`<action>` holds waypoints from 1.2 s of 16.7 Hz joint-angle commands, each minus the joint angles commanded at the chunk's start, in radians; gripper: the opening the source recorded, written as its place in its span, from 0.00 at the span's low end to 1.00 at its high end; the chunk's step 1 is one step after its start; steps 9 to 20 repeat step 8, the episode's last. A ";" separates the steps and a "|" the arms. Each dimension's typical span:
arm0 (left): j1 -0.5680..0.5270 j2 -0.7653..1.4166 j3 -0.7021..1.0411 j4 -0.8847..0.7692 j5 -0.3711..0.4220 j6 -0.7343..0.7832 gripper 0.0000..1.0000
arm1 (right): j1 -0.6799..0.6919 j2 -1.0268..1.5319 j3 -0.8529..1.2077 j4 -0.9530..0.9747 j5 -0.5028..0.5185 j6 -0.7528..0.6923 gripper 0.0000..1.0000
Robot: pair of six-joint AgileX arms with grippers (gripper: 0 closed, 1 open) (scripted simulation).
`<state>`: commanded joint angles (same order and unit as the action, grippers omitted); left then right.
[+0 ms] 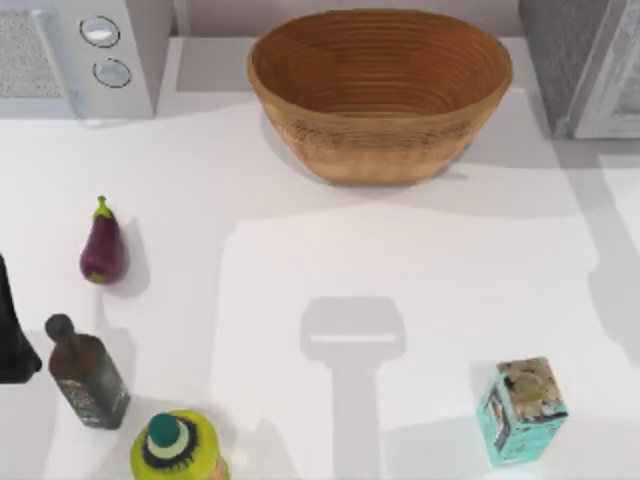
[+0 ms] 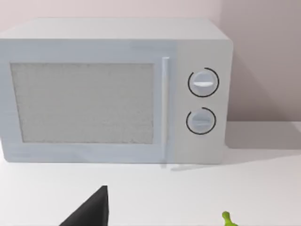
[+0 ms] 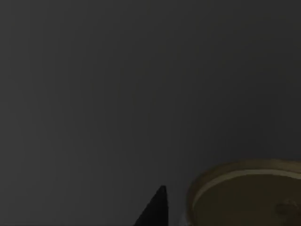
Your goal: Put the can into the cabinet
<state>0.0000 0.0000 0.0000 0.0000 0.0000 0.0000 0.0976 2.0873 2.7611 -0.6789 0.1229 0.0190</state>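
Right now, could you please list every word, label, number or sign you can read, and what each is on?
None can be read.
Carton: printed pattern, too blurred to read.
Dark bottle: label too blurred to read.
Microwave: two knobs, no markings legible.
Can: gold lid, no text seen; this view is dark.

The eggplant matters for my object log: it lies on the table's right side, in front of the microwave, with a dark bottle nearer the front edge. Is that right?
Not quite. The eggplant lies on the table's left side, not the right, as the top view shows. The rest holds: it is in front of the microwave, and the dark bottle stands nearer the front edge.
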 joint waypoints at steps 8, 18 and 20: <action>0.000 0.000 0.000 0.000 0.000 0.000 1.00 | 0.000 0.000 0.000 0.000 0.000 0.000 1.00; 0.000 0.000 0.000 0.000 0.000 0.000 1.00 | 0.000 0.000 0.000 0.000 0.000 0.000 1.00; 0.000 0.000 0.000 0.000 0.000 0.000 1.00 | 0.000 0.000 0.000 0.000 0.000 0.000 1.00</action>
